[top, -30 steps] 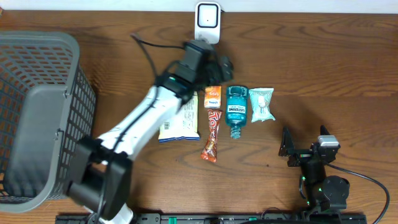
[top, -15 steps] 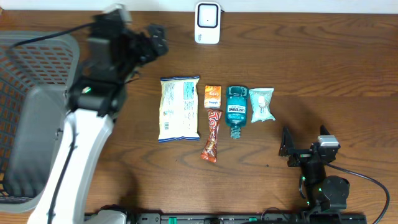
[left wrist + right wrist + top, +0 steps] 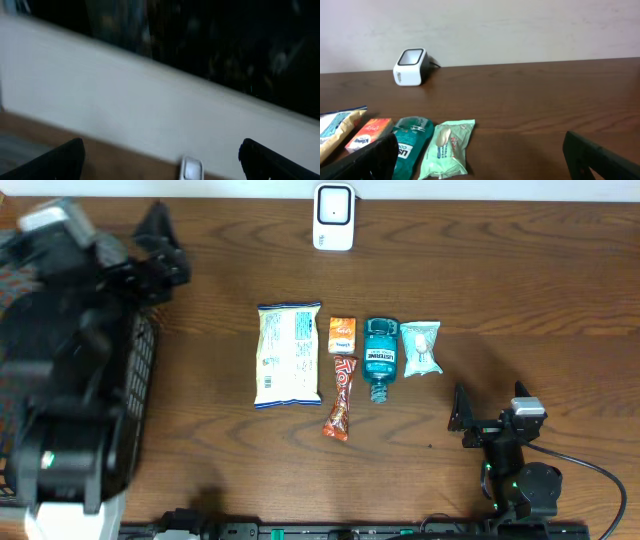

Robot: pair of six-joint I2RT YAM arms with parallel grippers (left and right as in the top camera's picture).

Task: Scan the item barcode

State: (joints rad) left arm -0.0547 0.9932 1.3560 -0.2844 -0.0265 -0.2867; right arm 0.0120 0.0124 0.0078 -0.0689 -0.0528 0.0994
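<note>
Items for scanning lie in a short row at the middle of the table (image 3: 520,300). From the robot's left they are a pale snack bag (image 3: 289,354), a small orange box (image 3: 342,334) with a red candy bar (image 3: 342,396) just on its near side, a teal mouthwash bottle (image 3: 380,358) lying flat with its cap toward the robot, and a mint-green packet (image 3: 420,347). All five are close together; whether neighbours touch is hard to tell. A small barcode can be made out on the snack bag. The white scanner (image 3: 333,216) stands at the far edge of the table, well apart from the row and roughly in line with the orange box.

The left hand (image 3: 163,242) is blurred in the overhead view, near the table's far left corner. Its arm rises over a grey mesh basket (image 3: 143,380) and hides most of it. The left wrist view shows both fingers spread to the frame's edges with nothing between them (only a tilted wall and a sliver of the scanner beyond).

The right hand (image 3: 463,422) sits low at the near right of the table, on the near side of the green packet and apart from it. Its fingers are also spread wide and empty. It looks across the mouthwash bottle and packet toward the scanner.
</note>
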